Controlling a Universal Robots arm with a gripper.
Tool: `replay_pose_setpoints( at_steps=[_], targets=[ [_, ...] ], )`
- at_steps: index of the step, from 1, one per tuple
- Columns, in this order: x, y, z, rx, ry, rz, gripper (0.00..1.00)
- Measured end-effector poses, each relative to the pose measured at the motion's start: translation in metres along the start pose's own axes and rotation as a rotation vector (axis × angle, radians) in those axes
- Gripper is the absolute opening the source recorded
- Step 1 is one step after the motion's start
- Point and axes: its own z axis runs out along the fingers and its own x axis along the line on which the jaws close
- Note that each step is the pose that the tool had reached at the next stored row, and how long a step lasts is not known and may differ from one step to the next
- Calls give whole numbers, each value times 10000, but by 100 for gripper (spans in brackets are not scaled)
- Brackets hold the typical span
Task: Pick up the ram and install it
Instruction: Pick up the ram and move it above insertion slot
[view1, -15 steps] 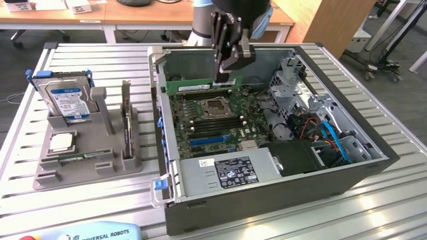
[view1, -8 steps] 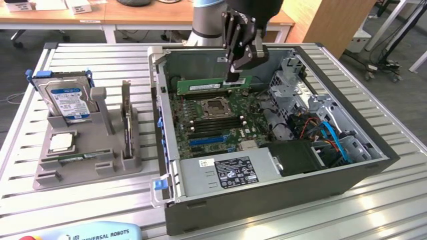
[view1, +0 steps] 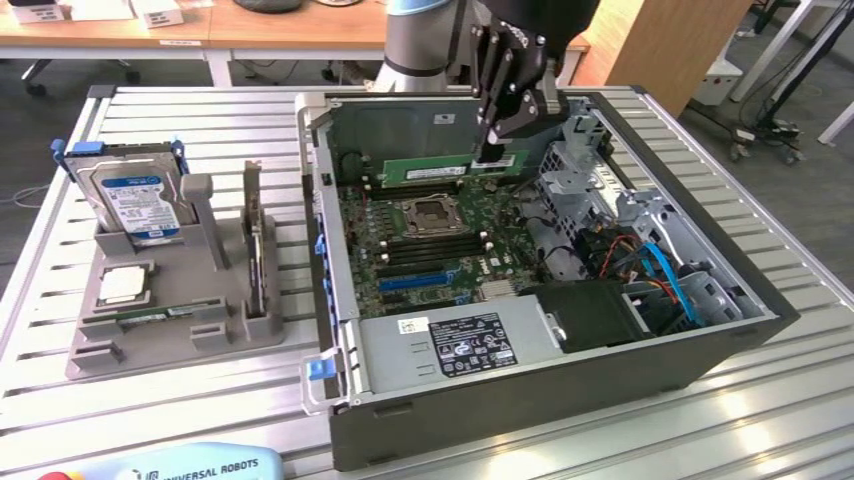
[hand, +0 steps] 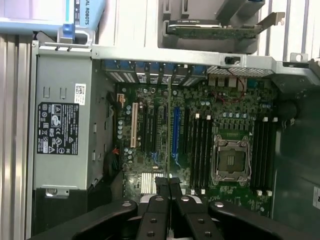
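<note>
Exterior view: ram (view1: 430, 172), "UNIVERSAL ROBOTS" pendant (view1: 187, 466)

1. The ram (view1: 424, 171) is a slim, long green board stick with a pale label on its face.
2. It stands level on its long edge, up off the motherboard (view1: 427, 240), inside the open computer case (view1: 534, 390).
3. The gripper (view1: 497, 152) pinches it near its end toward the exterior view's right.
4. A second green stick (view1: 144, 316) stands on its long edge in the grey holder (view1: 174, 345) beside the case.
</note>
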Motion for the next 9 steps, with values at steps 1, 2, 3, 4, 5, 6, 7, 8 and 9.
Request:
replay_pose_setpoints(
  at_steps=[1,2,3,4,5,6,7,8,9],
  targets=[
    [1,-21,-1,0,0,0,11],
    [1,-39,-1,0,0,-1,11],
    [2,-57,-2,1,0,1,11],
    [2,-76,-2,0,0,1,11],
    [3,-96,-3,0,0,1,11],
    [3,-117,-4,0,0,1,11],
    [4,-134,-5,0,0,0,11],
    [5,-141,-5,0,1,-1,11],
    [5,-141,-5,0,1,0,11]
  ],
)
